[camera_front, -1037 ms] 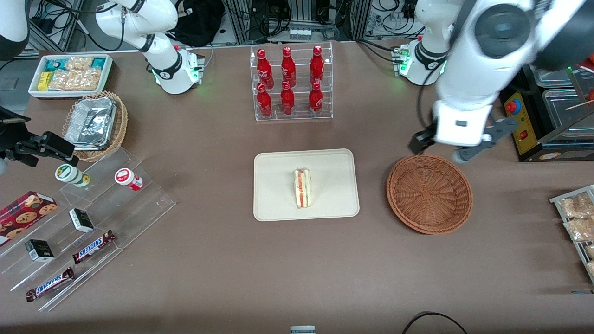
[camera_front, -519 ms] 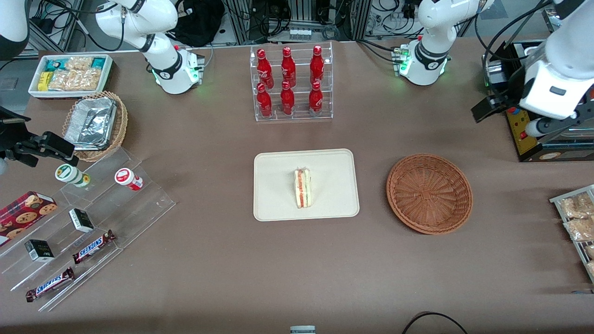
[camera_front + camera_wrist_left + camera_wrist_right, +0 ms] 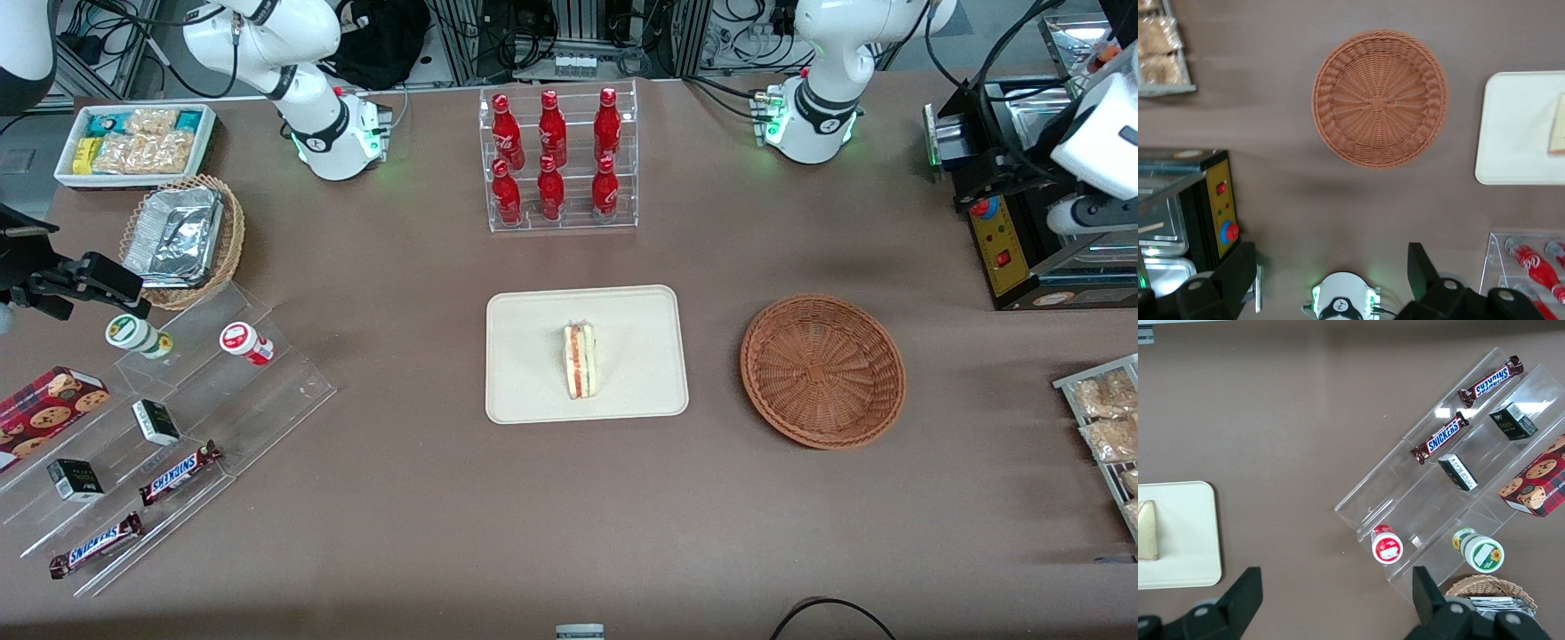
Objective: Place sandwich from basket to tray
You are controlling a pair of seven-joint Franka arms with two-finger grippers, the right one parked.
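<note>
The sandwich (image 3: 580, 360), a pale wedge with an orange-red and green filling edge, lies on the cream-white tray (image 3: 533, 329) at the table's middle. It also shows on the tray (image 3: 1518, 120) as a sandwich (image 3: 1558, 127) in the left wrist view. The reddish-brown wicker basket (image 3: 822, 369) beside the tray holds nothing, as the basket (image 3: 1380, 98) shows from above. My left gripper (image 3: 1022, 204) hangs high at the working arm's end of the table, over a black control box, away from the basket. The gripper (image 3: 1330, 257) is open with nothing between its fingers.
A black control box with a yellow panel (image 3: 1000, 240) sits under the gripper. A rack of red bottles (image 3: 558, 160) stands farther from the camera than the tray. Snack packets (image 3: 1107, 418) lie near the basket. A tiered acrylic stand (image 3: 169, 418) and a foil-filled basket (image 3: 182, 240) lie toward the parked arm's end.
The left gripper has drawn away from above the basket's edge toward the working arm's end of the table. The sandwich, tray and basket have not moved.
</note>
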